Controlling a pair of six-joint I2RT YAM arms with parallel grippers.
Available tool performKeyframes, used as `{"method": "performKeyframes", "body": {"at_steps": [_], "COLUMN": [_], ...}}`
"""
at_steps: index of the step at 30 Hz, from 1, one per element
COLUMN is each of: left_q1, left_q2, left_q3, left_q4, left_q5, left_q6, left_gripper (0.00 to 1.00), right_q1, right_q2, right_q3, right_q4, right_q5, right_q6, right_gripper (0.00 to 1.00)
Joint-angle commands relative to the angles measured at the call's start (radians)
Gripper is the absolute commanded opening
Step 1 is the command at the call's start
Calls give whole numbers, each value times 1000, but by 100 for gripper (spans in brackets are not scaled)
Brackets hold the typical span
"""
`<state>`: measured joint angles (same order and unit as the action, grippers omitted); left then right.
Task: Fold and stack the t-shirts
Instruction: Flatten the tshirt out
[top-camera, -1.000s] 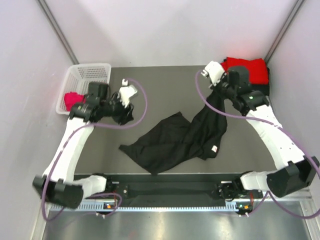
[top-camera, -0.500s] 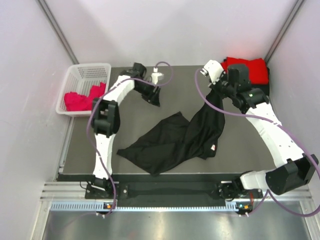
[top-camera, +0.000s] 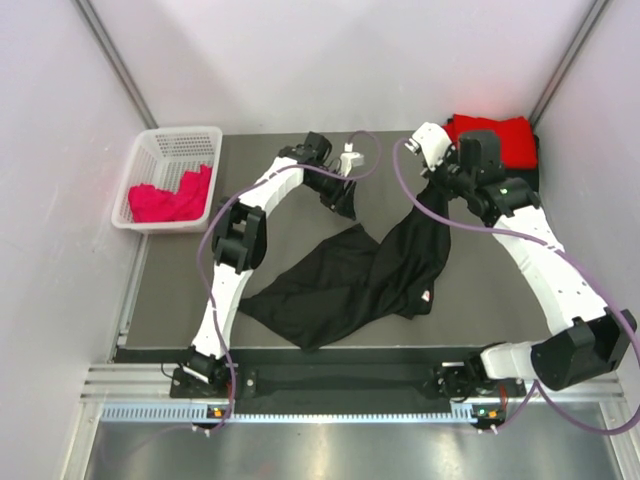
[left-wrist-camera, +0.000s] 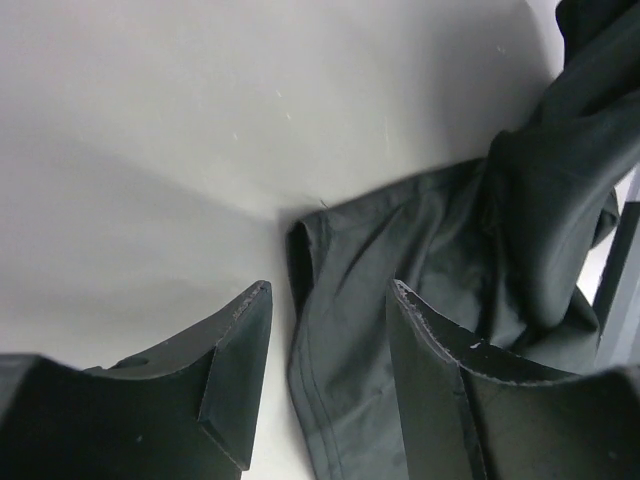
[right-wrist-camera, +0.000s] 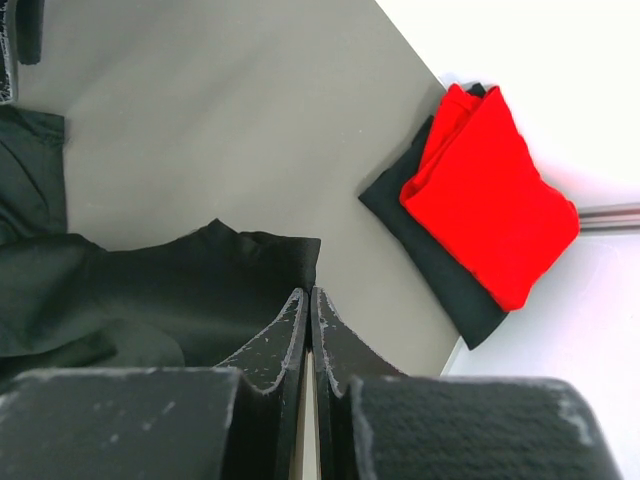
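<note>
The black shirt (top-camera: 350, 280) lies crumpled across the middle of the tabletop (top-camera: 170, 290), a small white tag (top-camera: 428, 296) showing near its right hem. Its upper right part rises off the surface in a narrow fold to the right fingers (top-camera: 432, 183). The right wrist view shows these fingers (right-wrist-camera: 285, 340) pressed together, clamped on the cloth's edge.

The left fingers (top-camera: 345, 203) hang over the shirt's upper left corner. They stand well apart in the left wrist view (left-wrist-camera: 240, 370), with the seamed corner (left-wrist-camera: 330, 260) lying flat below the gap; whether they touch the cloth cannot be told.

At the back right corner a folded red shirt (top-camera: 510, 140) sits on a folded black shirt (right-wrist-camera: 450, 270). At the left edge stands a white basket (top-camera: 180, 132) with a pink-red shirt (top-camera: 165, 200) bunched in its near end.
</note>
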<state>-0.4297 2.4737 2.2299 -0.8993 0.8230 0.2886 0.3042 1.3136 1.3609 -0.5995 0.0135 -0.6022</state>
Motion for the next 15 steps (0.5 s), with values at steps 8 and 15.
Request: {"method": "performKeyframes", "body": {"at_steps": [8, 15], "left_q1": [-27, -35], "left_q2": [117, 148], "left_q3": [77, 86], "left_q4": [66, 66], "left_q5": [44, 56], "left_q6": [-34, -37], "left_gripper": [52, 47], "right_q1": [-25, -37], "right_q2": [26, 26], "right_q3": [15, 6], "right_q4": [7, 7], "right_q5": [-1, -1], "right_q6": [-1, 1], "right_gripper": [0, 0]}}
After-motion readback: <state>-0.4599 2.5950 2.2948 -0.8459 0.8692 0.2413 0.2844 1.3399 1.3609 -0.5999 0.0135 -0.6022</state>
